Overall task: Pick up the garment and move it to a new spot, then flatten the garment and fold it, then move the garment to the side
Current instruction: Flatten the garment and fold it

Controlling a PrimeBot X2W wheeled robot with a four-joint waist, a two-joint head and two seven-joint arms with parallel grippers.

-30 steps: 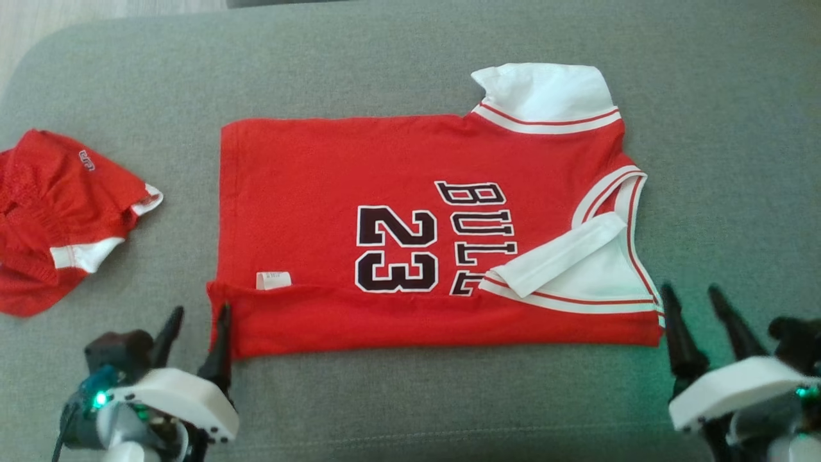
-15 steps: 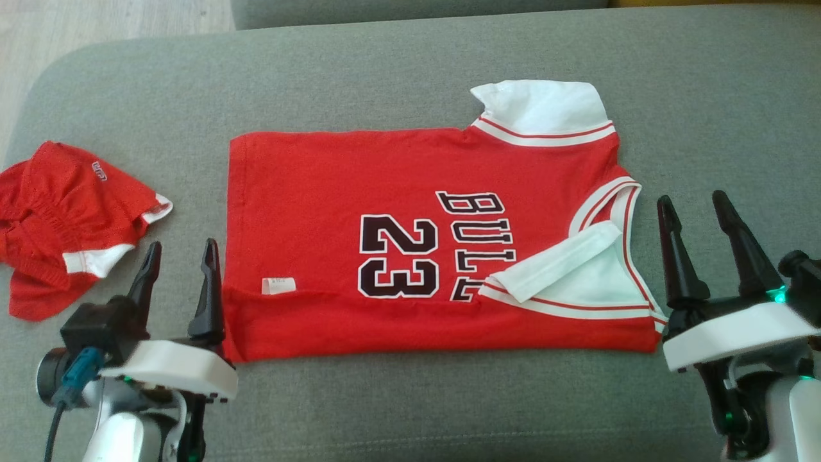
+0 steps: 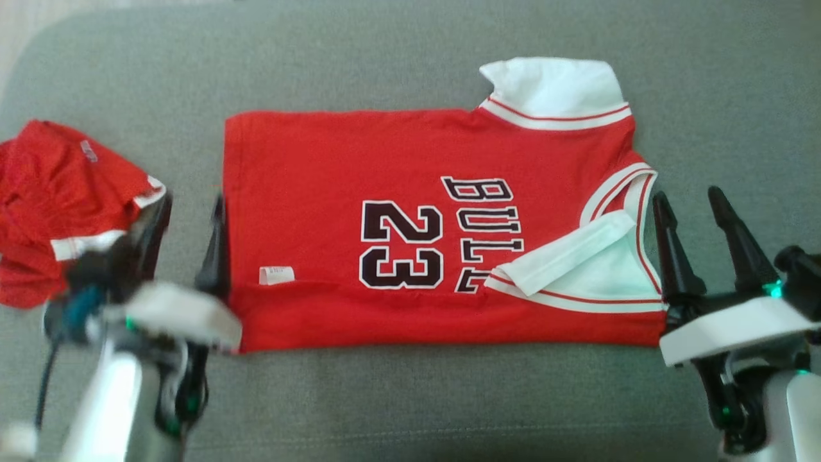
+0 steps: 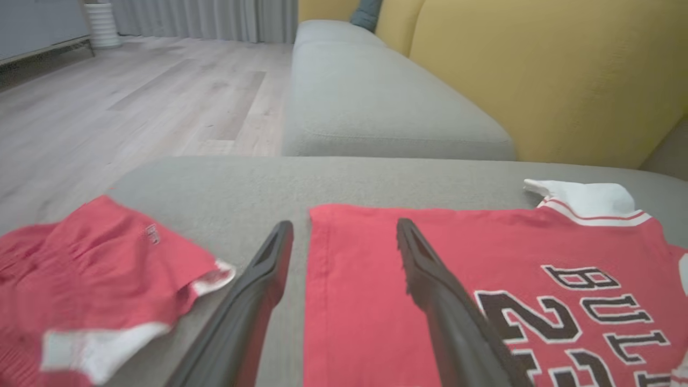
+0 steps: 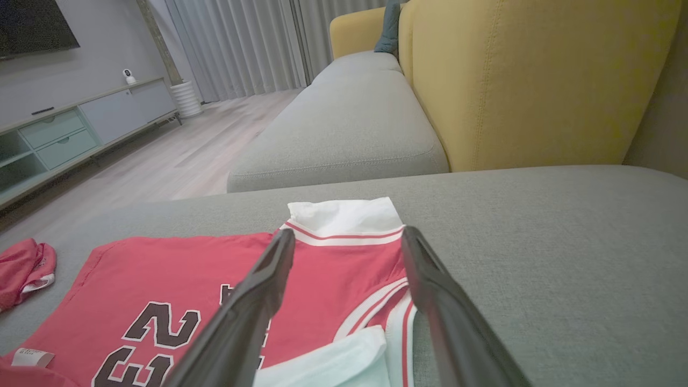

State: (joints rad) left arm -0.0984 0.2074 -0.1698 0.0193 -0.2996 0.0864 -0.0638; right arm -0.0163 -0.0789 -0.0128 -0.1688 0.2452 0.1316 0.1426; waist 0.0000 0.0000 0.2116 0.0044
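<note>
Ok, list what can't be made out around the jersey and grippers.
Head view: left gripper motion-blurred; whether it touches the jersey hem unclear.
Head view: white tag print too small to read.
Head view: red shorts cut by the left edge, partly behind that gripper.
Head view: end of the lettering hidden under the jersey's own fold.

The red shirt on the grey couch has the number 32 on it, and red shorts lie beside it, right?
Not quite: the number on the red shirt is 23, not 32; the head view shows it. It does lie on the grey couch, with red shorts beside it.
</note>
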